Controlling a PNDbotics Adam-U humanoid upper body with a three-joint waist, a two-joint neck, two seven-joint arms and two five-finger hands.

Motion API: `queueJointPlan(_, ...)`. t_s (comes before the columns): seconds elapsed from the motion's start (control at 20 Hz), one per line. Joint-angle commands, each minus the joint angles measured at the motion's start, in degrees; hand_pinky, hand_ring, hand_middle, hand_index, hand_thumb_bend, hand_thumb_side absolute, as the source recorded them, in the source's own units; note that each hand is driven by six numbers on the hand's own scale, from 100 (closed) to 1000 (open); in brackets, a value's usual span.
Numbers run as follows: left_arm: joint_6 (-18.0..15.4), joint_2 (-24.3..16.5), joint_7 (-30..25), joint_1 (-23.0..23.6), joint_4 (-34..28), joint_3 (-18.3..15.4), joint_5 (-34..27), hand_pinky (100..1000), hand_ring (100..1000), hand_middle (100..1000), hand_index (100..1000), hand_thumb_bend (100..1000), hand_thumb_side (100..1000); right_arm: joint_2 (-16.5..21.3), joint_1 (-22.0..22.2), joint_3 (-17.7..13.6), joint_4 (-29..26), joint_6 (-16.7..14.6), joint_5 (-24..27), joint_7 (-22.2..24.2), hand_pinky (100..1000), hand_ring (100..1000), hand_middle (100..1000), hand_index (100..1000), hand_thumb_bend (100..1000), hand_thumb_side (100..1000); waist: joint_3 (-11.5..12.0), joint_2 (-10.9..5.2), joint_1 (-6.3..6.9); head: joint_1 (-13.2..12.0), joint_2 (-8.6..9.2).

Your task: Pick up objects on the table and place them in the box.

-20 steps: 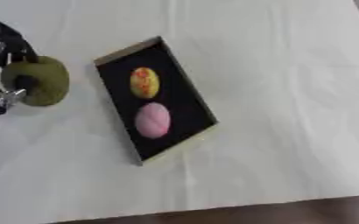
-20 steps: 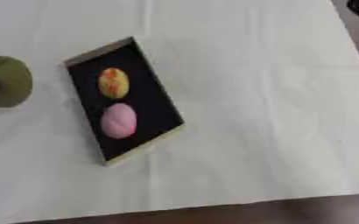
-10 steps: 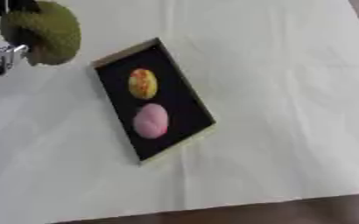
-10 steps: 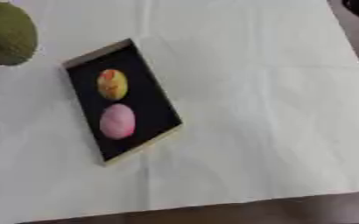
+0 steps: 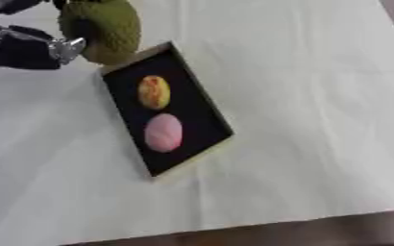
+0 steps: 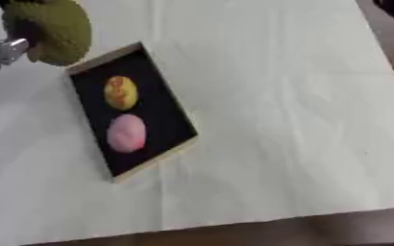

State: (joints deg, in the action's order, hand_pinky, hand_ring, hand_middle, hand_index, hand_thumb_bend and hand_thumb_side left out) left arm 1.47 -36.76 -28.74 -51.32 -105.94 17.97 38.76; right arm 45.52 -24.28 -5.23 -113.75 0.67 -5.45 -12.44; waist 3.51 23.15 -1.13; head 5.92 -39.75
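Left hand (image 5: pixel 24 45) grasps a green fruit (image 5: pixel 102 30), fingers curled round its side, holding it above the desk (image 5: pixel 318 96) just past the far end of the box (image 5: pixel 199 103). Its free space lies mostly along the right side, beside the yellow object (image 5: pixel 154 92); the pink object (image 5: pixel 163 133) sits further along the box's long axis. No right hand shows.

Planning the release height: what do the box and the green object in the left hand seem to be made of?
The box looks like thin wood or stiff card: pale tan rim, matte black floor. The green object in the left hand has a dull, slightly mottled olive surface with no shine, perhaps foam or soft plastic; the pictures cannot settle which.
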Motion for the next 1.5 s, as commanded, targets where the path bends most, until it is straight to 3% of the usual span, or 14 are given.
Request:
queueJointPlan(0.05,-0.7,1.0,-0.1,-1.9,2.5,0.4,-0.3,483,479,483,653,100,100,0.8,-0.9,-0.4,-0.8,0.0,0.4,0.2,894,730,664,814,100,431,-0.2,-1.23,0.13,-0.1,-0.20)
queueJointPlan(0.45,-2.8,4.9,-2.2,-3.3,9.5,2.2,-1.8,517,503,513,683,100,100,0.4,-1.4,-0.2,-0.8,0.1,0.8,0.4,894,729,663,814,100,437,-0.5,-1.14,0.10,-0.3,-0.47)
queueJointPlan(0.9,-7.8,8.2,-3.9,-3.8,20.2,2.7,-2.6,580,553,563,724,100,120,0.1,-1.7,-0.2,-0.8,0.1,1.0,0.6,894,729,663,814,100,444,-0.7,-1.02,-0.04,-0.2,-0.96)
queueJointPlan(1.2,-9.4,8.7,-7.1,-4.1,23.2,1.9,-1.7,651,617,626,769,250,196,0.1,-1.8,-0.1,-0.8,0.2,1.0,0.7,895,730,664,814,100,448,-0.7,-0.99,-0.03,-0.1,-1.11)
queueJointPlan(1.5,-10.7,8.6,-10.1,-3.8,23.2,1.2,-1.8,730,743,753,840,442,328,0.0,-1.4,-0.3,-0.8,0.1,1.0,0.5,895,730,664,814,100,452,-0.7,-1.01,-0.03,0.1,-1.05)
